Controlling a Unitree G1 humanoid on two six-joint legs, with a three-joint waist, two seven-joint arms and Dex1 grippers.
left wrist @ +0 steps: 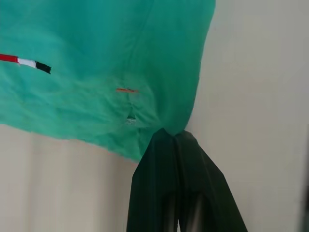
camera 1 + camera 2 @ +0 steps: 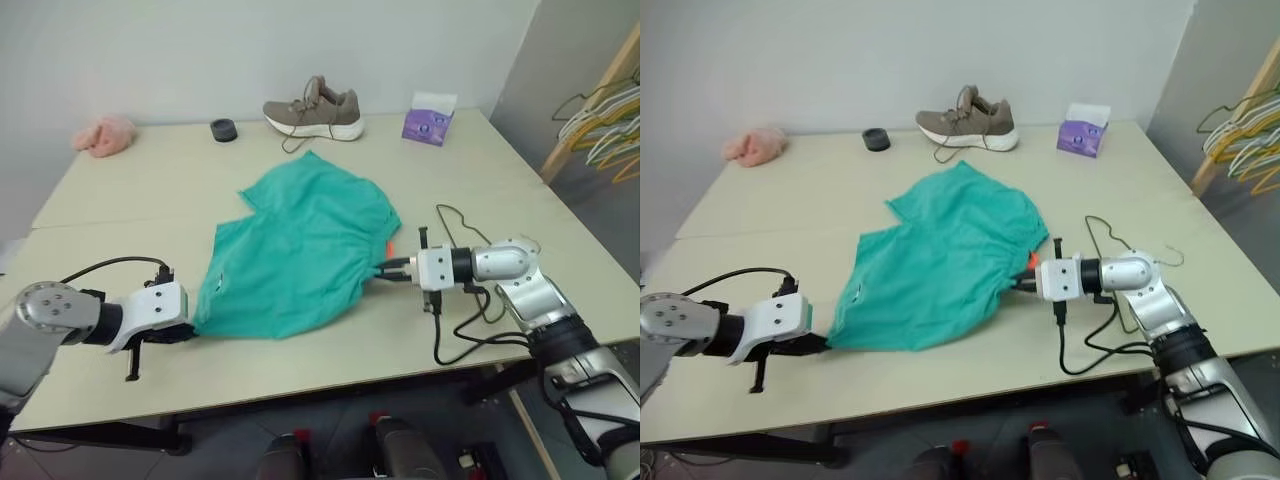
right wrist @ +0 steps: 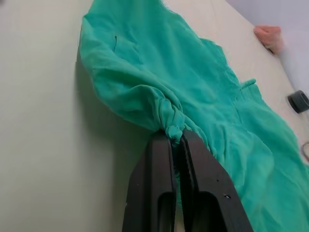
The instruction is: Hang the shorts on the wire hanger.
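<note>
**Shorts pinched at both ends, spread across the tabletop**

The shorts point(image 2: 300, 250) are seen lying across the middle of the tabletop point(image 2: 150, 165), spread between the two arms. The left tool point(image 2: 188, 333) is pressed together on the near left corner of the cloth; in the left wrist view its two black fingers point(image 1: 159, 159) are seen meeting at their tips with a fold of teal fabric caught there. The right tool point(image 2: 385, 269) is likewise pressed together on the waistband end, where the cloth is bunched into a small knot between the fingers point(image 3: 161, 154). A scrap of orange drawstring point(image 2: 1032, 259) is seen just beside that grip. A small red, white and black tag point(image 1: 24, 62) is stitched to the fabric.

The wire hanger point(image 2: 1120, 240) is seen lying on the tabletop behind the right wrist, well apart from the cloth; part of it is hidden by the arm, so its full outline cannot be traced with certainty. It appears not to be touched by either tool.

Along the far edge of the tabletop a brown shoe point(image 2: 315, 108), a small dark round object point(image 2: 224, 129), a purple tissue pack point(image 2: 430, 119) and a pink fluffy cloth point(image 2: 103, 135) are set out. Yellow and pale green hangers point(image 2: 605, 125) are bunched on a wooden rack to the right.
</note>
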